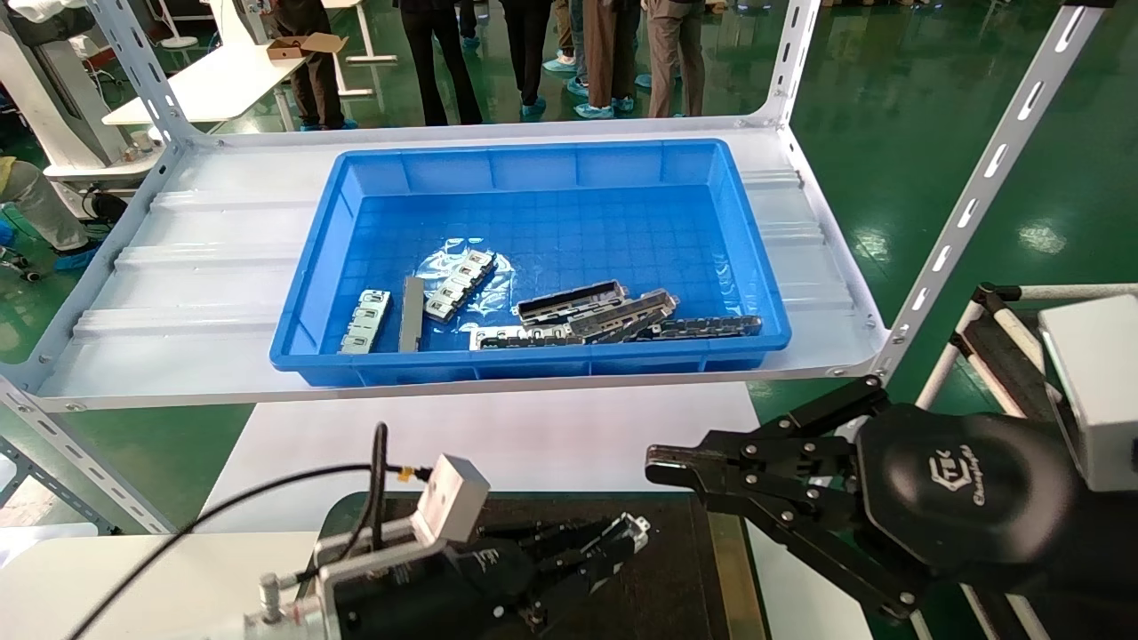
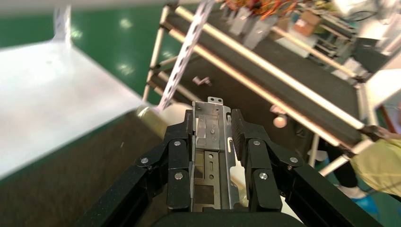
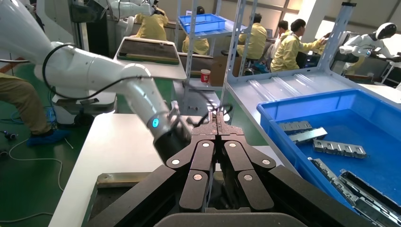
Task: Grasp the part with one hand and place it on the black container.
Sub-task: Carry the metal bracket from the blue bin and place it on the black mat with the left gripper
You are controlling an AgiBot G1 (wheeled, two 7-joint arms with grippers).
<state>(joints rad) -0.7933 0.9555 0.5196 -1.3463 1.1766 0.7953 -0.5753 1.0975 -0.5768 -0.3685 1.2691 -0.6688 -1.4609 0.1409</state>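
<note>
**Currently: left hand holding the part above the black container**

Currently the left hand [image 1: 569, 556] is sitting at the lower centre of the head view, reaching toward the right of the frame over the black container [image 1: 685, 569]. Its jaws are closing on the part [image 1: 633, 531], whose silver end is projecting just beyond the fingertips. In the left wrist view the part [image 2: 211, 151] is lying lengthwise between the two black fingers [image 2: 177, 156], with both pads pressing against its long sides and its small cut-outs facing the camera. Whether the part is touching the container surface cannot be told.

The black container is lying flat on the white worktop [image 1: 498, 444] at the bottom centre of the head view, with an olive-brass strip running along its right edge.

The right hand [image 1: 662, 467] is hovering at the lower right of the head view, pointing left, just above and beside the container's far right corner. In the right wrist view its jaws [image 3: 218, 124] are meeting tip to tip with nothing between them.

The blue bin [image 1: 373, 169] is occupying the centre of the head view on the white shelf [image 1: 178, 267]. It is holding several remaining metal parts [image 1: 613, 320] near its front wall.
</note>
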